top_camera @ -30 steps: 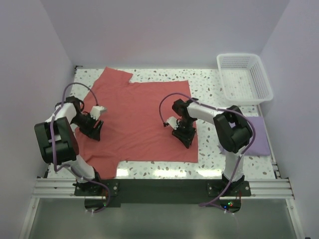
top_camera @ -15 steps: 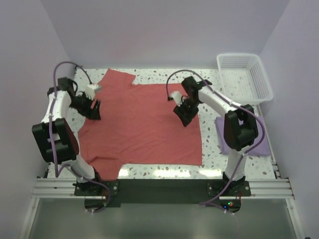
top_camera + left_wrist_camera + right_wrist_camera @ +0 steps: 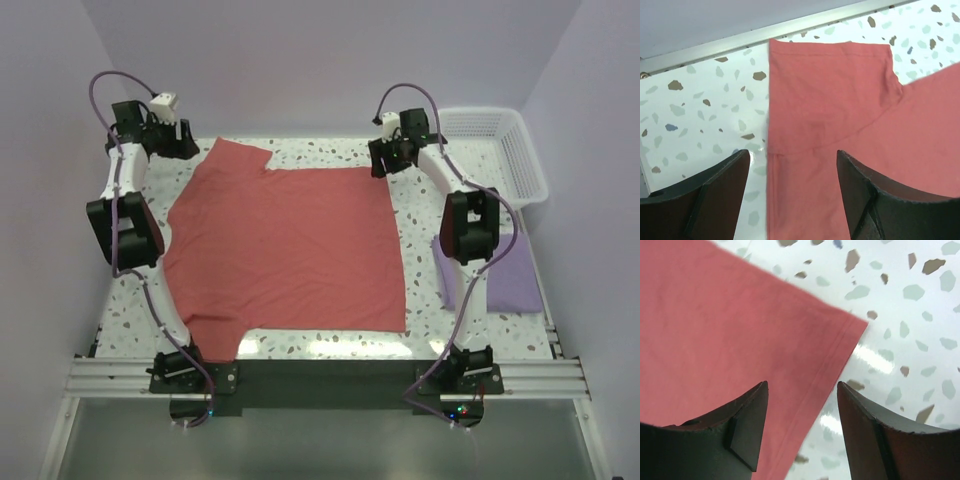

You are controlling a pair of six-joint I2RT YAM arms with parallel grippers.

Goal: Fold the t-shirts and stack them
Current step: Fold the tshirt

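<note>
The salmon red t-shirt (image 3: pixel 285 245) lies spread flat on the speckled table, with one sleeve (image 3: pixel 830 85) pointing to the far left. My left gripper (image 3: pixel 183 146) hovers open above that far sleeve; in the left wrist view (image 3: pixel 792 165) the sleeve's hem edge lies between its fingers (image 3: pixel 715 195), untouched. My right gripper (image 3: pixel 386 160) hangs open over the shirt's far right corner (image 3: pixel 840 332), its fingertips (image 3: pixel 752 405) astride the hem. The lavender t-shirt (image 3: pixel 510 275) lies as a folded rectangle at the right, partly behind the right arm.
A white lattice basket (image 3: pixel 495 150) stands at the back right corner. The back wall and a metal rail (image 3: pixel 765 30) run just behind both grippers. Bare speckled table (image 3: pixel 330 150) shows along the far edge and beside the shirt.
Both arms have swung from the middle of the red shirt out to its far corners and risen. Both grippers have opened wider. The shirt now lies flatter.
</note>
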